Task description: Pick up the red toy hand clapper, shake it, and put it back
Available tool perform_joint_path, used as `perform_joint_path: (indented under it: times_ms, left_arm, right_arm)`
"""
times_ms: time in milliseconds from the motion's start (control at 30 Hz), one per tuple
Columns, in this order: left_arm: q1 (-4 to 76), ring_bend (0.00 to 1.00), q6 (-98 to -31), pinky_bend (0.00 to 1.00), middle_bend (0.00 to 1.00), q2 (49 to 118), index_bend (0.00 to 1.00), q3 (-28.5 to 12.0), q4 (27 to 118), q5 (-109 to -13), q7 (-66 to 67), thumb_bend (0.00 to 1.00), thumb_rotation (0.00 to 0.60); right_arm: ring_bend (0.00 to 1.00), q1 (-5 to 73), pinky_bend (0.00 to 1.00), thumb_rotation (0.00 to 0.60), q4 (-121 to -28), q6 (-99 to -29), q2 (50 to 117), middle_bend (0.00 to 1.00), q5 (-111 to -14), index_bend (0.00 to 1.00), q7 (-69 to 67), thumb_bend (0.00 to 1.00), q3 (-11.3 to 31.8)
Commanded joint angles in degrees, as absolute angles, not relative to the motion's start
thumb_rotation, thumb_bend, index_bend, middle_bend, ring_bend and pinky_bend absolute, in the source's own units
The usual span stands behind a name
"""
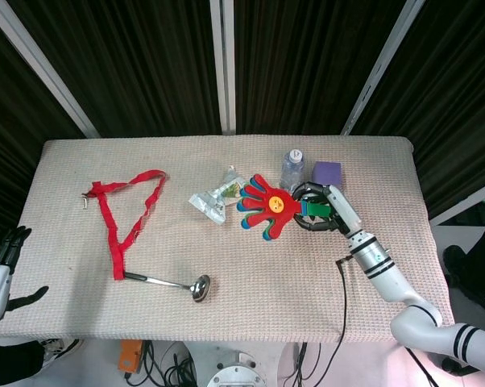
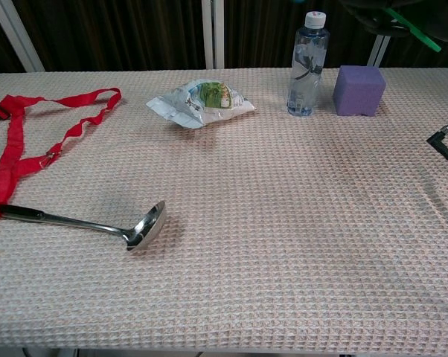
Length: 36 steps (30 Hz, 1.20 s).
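Aloft, the right hand grips the red toy hand clapper (handle enclosed), its palms fanning leftward over the table.

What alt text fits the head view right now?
The right hand holds the red toy hand clapper over the table, near a water bottle and purple block. A snack packet, red strap and ladle lie further left.
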State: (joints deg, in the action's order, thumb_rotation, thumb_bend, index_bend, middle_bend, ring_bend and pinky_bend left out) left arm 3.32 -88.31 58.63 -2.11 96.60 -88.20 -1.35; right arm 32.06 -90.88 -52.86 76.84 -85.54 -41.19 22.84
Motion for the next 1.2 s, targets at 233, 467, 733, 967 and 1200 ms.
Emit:
perform_joint_path:
  times_ms: [233, 467, 733, 967, 1200]
  left_arm:
    - [3.42, 0.0, -88.22, 0.01, 0.04, 58.85, 0.07, -2.13, 96.53, -88.27, -1.24, 0.06, 0.6]
    - [3.43, 0.0, -88.22, 0.01, 0.04, 58.78, 0.07, -2.17, 96.61, -88.21, -1.05, 0.06, 0.6]
    - [3.34, 0.0, -88.68, 0.01, 0.04, 58.73, 0.07, -2.4, 96.52, -88.15, -1.24, 0.06, 0.6]
    - [3.44, 0.0, -88.57, 0.01, 0.04, 59.13, 0.07, -2.49, 95.77, -88.06, -1.88, 0.06, 0.6]
    - [3.29, 0.0, -88.66, 0.01, 0.04, 58.87, 0.07, -2.51, 95.51, -87.84, -2.43, 0.06, 0.6]
  right_arm:
    - [0.75, 35.92, 0.96, 0.6, -99.79, -55.33, 76.81, 0.72, -64.99, 1.0, 35.82, 0.43, 19.55]
    - [0.75, 30.06, 0.96, 0.6, -93.06, -61.22, 85.07, 0.73, -76.55, 1.0, -22.15, 0.42, 21.43]
    - [0.75, 28.28, 0.96, 0.6, -93.2, -51.84, 83.15, 0.73, -75.54, 1.0, -75.47, 0.43, 24.79]
    - [0.75, 30.42, 0.96, 0.6, -90.33, -48.26, 81.49, 0.73, -82.48, 1.0, -95.79, 0.43, 23.17]
    - [0.75, 33.8, 0.96, 0.6, -84.62, -48.15, 82.17, 0.73, -87.57, 0.99, -110.17, 0.44, 20.25]
